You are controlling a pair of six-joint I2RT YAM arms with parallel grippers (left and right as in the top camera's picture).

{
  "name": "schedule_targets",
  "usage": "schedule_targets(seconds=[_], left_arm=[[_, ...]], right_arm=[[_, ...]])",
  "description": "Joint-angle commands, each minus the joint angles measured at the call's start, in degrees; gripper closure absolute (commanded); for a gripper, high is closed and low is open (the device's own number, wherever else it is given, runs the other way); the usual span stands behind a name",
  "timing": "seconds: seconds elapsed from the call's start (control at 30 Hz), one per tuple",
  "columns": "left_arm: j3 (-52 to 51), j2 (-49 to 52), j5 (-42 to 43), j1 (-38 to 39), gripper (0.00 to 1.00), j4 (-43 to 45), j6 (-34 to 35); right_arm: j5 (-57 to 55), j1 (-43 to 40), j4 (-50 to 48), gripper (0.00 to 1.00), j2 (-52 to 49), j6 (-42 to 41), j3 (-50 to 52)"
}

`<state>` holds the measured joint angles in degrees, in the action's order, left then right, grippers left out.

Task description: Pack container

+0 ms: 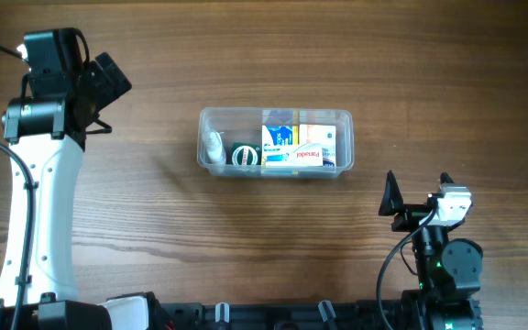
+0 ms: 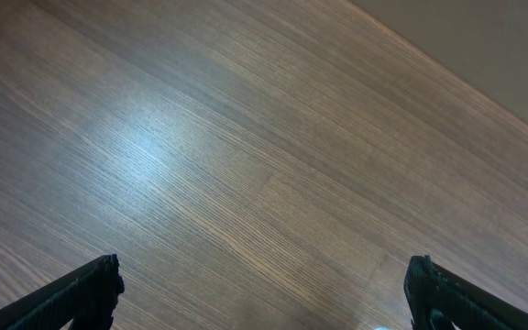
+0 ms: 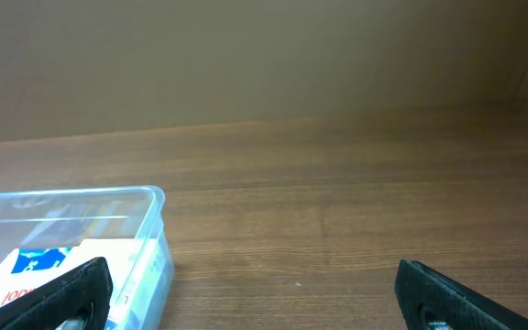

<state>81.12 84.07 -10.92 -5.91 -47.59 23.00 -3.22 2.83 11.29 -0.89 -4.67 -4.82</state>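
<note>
The clear plastic container [image 1: 341,117] rests at the middle of the wooden table, holding small medicine boxes [image 1: 298,145], a white bottle [image 1: 214,145] and a dark round item [image 1: 244,155]. My left gripper [image 1: 110,87] is raised at the far left, well away from the container, jaws open over bare wood [image 2: 264,266]. My right gripper [image 1: 418,194] sits near the front right, open and empty. In the right wrist view the container [image 3: 149,206] lies ahead to the left, with a box visible inside it.
Bare wood table [image 1: 154,229] surrounds the container. The white left arm [image 1: 39,211] runs along the left side. A plain wall rises behind the table's far edge in the right wrist view.
</note>
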Motion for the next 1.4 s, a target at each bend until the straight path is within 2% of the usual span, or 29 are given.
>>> schedule_targets(seconds=[0.0, 0.6, 0.83, 1.0, 1.37], left_arm=[[0.6, -0.1, -0.7, -0.2, 0.00, 0.0, -0.3], [0.3, 0.3, -0.5, 0.0, 0.00, 0.0, -0.3], [-2.7, -6.8, -0.5, 0.0, 0.00, 0.0, -0.3], [-12.5, -18.0, -0.5, 0.0, 0.00, 0.0, -0.3], [-44.4, -48.3, -0.5, 0.0, 0.00, -0.5, -0.3]], right_arm=[[0.3, 0.2, -0.2, 0.00, 0.7, -0.2, 0.0], [0.3, 0.2, -0.2, 0.00, 0.7, -0.2, 0.0], [0.3, 0.2, -0.2, 0.00, 0.7, -0.2, 0.0], [0.3, 0.2, -0.2, 0.00, 0.7, -0.2, 0.0], [0.3, 0.2, -0.2, 0.00, 0.7, -0.2, 0.0]])
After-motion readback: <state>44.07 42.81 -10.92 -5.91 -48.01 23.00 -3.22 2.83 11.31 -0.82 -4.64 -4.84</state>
